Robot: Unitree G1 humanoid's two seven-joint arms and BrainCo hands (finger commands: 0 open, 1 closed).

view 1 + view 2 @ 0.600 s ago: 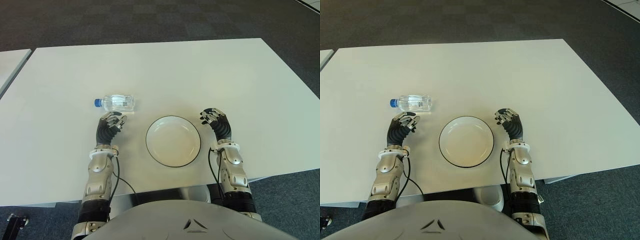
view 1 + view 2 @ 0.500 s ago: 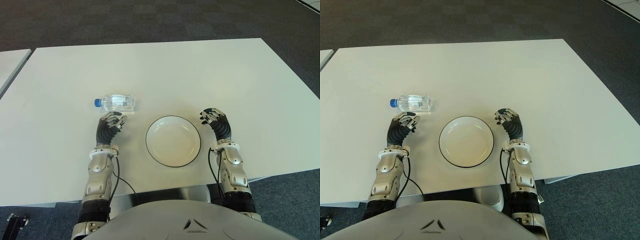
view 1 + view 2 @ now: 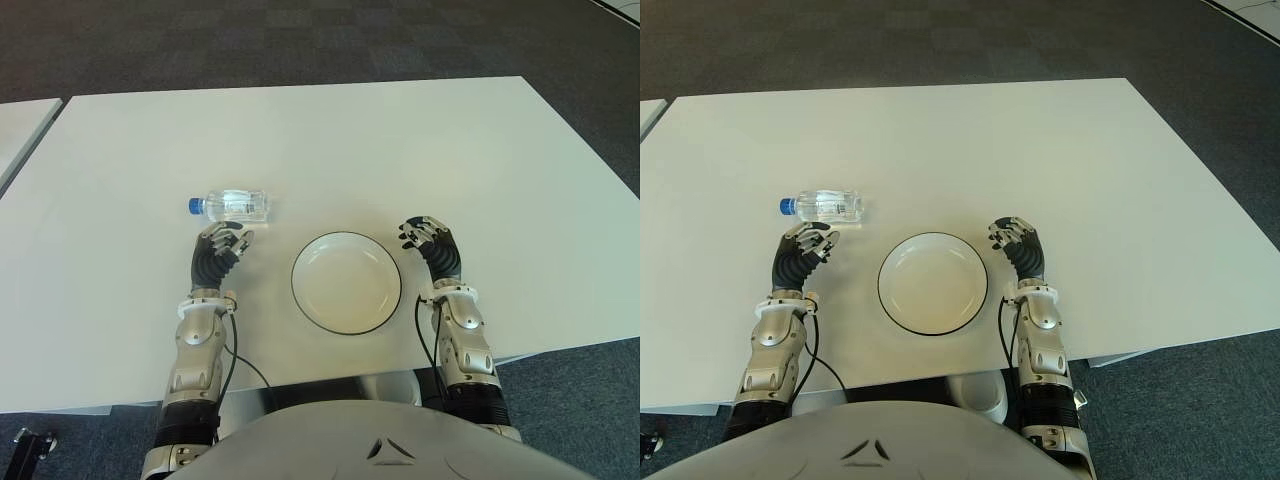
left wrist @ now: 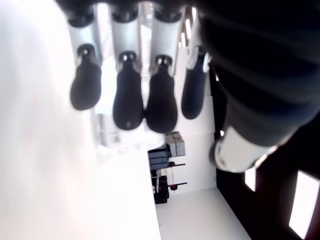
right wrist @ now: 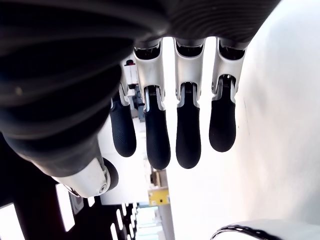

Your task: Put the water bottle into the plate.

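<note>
A clear water bottle (image 3: 234, 206) with a blue cap lies on its side on the white table (image 3: 330, 140), its cap pointing left. Just in front of it, a little apart, is my left hand (image 3: 222, 243), fingers relaxed and holding nothing. The white plate (image 3: 346, 282) with a dark rim sits to the right of that hand and has nothing in it. My right hand (image 3: 428, 236) shows beside the plate's right edge, fingers relaxed and empty. Each wrist view shows that hand's own dark fingertips (image 4: 127, 102) (image 5: 187, 137) hanging loose.
The table's front edge (image 3: 560, 346) runs close behind both wrists, with dark carpet beyond it. A second white table's corner (image 3: 25, 125) shows at the far left. Wide bare tabletop lies behind the bottle and plate.
The left hand has barely moved. Nothing else has moved.
</note>
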